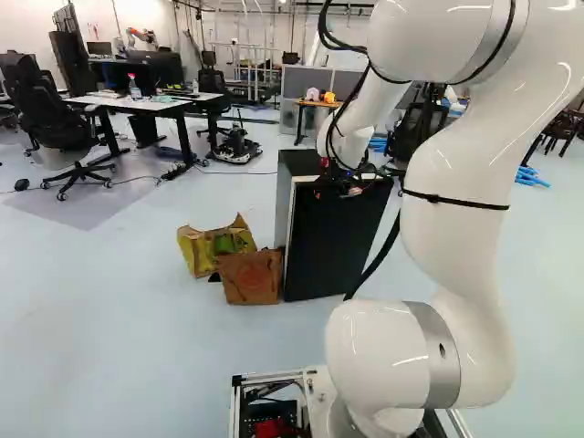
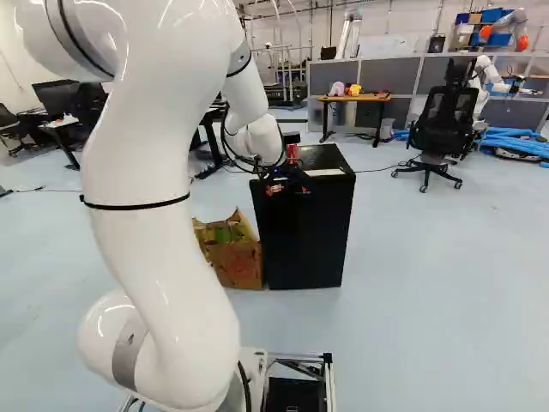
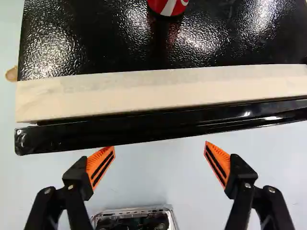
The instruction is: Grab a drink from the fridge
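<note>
You had the tool (image 3: pixel 160 145) spread wide by the fridge door (image 3: pixel 158 127), presumably to pull it, the red can (image 3: pixel 168 5) beyond at twelve o'clock.

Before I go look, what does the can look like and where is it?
Find the black fridge beside the brown box. On its top, behind the pale strip along the front edge, stands the can. It's red with white marks, while the top around it is black.
</note>
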Robot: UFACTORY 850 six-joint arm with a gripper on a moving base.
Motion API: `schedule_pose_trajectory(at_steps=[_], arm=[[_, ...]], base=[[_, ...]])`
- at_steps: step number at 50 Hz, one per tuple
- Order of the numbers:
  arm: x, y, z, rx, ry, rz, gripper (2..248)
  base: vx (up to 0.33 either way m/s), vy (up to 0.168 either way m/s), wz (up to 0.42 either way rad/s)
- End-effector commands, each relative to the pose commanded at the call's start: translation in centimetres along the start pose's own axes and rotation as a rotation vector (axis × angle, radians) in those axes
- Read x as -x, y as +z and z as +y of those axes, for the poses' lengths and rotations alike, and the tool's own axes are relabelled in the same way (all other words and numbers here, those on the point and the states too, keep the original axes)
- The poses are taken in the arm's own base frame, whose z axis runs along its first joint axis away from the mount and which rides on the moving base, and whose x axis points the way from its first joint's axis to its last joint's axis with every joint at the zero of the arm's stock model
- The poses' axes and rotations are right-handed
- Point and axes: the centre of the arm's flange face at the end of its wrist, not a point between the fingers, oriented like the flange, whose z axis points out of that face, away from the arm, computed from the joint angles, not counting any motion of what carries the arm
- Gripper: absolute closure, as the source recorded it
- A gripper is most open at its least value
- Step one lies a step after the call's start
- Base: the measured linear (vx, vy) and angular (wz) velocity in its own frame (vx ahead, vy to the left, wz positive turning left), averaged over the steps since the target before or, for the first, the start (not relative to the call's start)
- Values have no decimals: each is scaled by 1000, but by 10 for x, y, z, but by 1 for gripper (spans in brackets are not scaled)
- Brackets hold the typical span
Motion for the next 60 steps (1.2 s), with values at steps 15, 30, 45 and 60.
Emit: schedule_pose_trajectory(at_steps=[15, 30, 45, 60], arm=[[20, -12, -2, -1, 2, -13, 3], [44, -26, -4, -2, 4, -19, 3], [64, -40, -6, -2, 7, 36, 3], [77, -52, -6, 1, 13, 117, 3]], base=[[0, 0, 0], [0, 0, 0], [0, 0, 0], [0, 0, 0]])
